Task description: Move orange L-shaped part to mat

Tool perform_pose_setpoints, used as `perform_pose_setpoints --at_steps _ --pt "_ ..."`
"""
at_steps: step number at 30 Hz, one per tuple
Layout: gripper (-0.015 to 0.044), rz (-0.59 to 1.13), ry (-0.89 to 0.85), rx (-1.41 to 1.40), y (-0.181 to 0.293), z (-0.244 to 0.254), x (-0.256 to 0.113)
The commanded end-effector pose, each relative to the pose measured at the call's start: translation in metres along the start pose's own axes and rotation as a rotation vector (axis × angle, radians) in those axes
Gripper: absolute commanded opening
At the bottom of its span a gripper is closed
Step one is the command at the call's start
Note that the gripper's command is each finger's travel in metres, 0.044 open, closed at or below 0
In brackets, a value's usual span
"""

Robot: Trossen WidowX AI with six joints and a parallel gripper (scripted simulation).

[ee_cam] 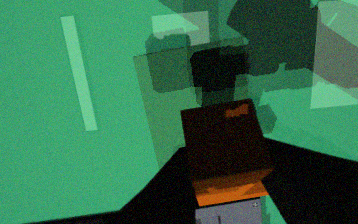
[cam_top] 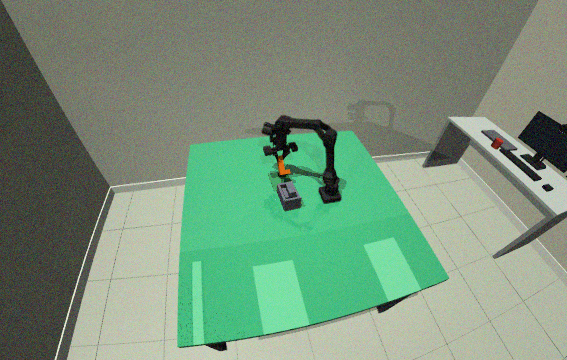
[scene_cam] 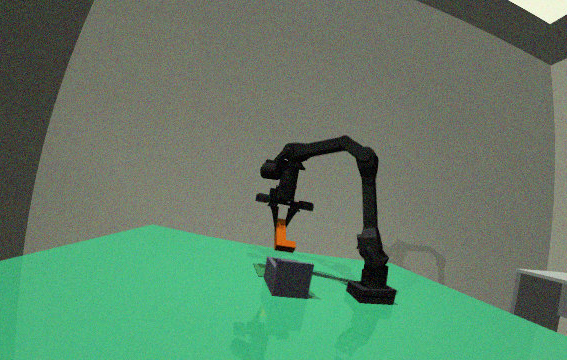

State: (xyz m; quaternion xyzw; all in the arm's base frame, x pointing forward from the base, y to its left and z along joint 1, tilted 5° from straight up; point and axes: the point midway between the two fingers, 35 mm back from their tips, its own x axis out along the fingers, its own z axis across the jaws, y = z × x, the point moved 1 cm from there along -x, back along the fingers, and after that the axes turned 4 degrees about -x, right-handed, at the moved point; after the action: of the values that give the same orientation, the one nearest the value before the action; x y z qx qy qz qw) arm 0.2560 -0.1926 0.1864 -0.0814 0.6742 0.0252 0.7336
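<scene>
The orange part [cam_top: 281, 167] [scene_cam: 281, 239] [ee_cam: 225, 145] hangs upright, its long arm up and its L-shaped foot at the bottom. My gripper [cam_top: 280, 157] [scene_cam: 281, 223] is shut on its upper end. The part is clear of the grey tray [cam_top: 291, 204] [scene_cam: 290, 281] [ee_cam: 230, 214], above and just beyond it in the top and exterior views. The tray's pocket shows empty in the top view. The green mat [scene_cam: 259, 270] [ee_cam: 164, 117] is a duller patch on the table behind the tray. It lies below the part, partly hidden by the part and shadows in the wrist view.
The arm's base [cam_top: 330, 194] [scene_cam: 372, 292] stands on the green table [cam_top: 228, 210] [scene_cam: 113, 300], to the right of the tray in the top and exterior views. A white desk [cam_top: 523, 182] with monitors and a red cup [cam_top: 497, 143] stands apart at the right.
</scene>
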Motion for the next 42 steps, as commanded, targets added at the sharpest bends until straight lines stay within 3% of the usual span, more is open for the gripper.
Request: perform_pose_setpoints --at_steps 1,42 --pt "0.0000 0.007 0.001 -0.005 0.001 0.000 0.008" --pt "0.0000 0.007 0.001 -0.005 0.001 0.000 0.072"
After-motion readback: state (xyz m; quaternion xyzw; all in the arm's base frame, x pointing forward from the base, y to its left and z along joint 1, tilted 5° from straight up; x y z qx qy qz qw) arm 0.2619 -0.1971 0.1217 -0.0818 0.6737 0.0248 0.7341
